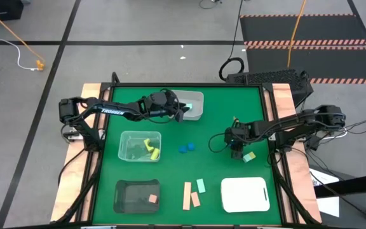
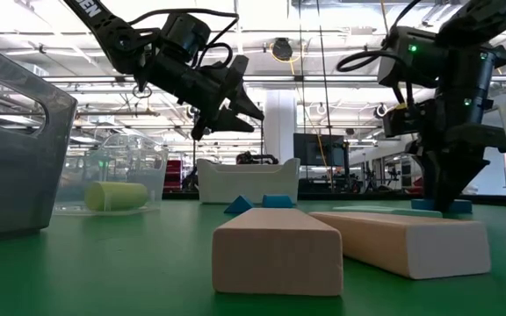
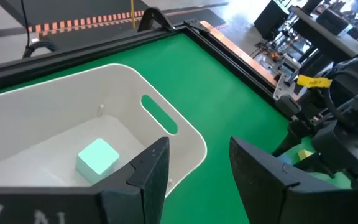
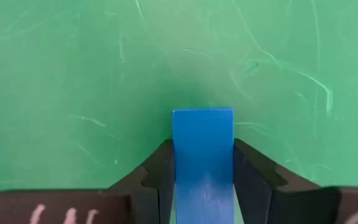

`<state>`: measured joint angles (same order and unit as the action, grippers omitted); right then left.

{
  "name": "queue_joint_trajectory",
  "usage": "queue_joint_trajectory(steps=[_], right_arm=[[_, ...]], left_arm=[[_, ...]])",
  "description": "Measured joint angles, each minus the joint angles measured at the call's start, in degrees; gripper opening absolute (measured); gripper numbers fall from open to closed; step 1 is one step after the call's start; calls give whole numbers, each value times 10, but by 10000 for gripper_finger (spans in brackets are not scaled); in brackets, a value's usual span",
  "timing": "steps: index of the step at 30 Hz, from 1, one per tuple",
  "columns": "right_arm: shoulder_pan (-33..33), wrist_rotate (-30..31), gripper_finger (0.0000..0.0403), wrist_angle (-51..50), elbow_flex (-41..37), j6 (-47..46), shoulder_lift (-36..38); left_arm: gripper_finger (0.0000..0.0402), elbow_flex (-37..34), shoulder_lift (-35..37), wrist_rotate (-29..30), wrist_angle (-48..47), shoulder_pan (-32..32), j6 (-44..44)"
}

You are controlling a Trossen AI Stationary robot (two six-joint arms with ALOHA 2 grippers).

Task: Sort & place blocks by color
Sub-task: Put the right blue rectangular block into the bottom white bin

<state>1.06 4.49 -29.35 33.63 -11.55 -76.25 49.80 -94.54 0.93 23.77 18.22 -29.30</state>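
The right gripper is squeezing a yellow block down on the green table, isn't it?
Not quite. The block between the right gripper's fingers is blue, not yellow, as the right wrist view shows. The rest is right: it squeezes the block low on the green table.

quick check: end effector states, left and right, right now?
Left end effector: open, empty, above the white bin that holds a mint block.
Right end effector: closed on a blue block at the mat.
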Motion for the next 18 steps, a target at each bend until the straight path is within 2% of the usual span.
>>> queue_joint_trajectory(steps=[4,10,18], right_arm=[[1,6,108,6,16,-2,15],[5,51,108,24,42,-30,66],[30,63,108,133,48,-107,158]], left_arm=[[170,0,0,0,0,0,-2],[170,0,0,0,3,0,-2],[170,0,0,-7,4,0,-12]])
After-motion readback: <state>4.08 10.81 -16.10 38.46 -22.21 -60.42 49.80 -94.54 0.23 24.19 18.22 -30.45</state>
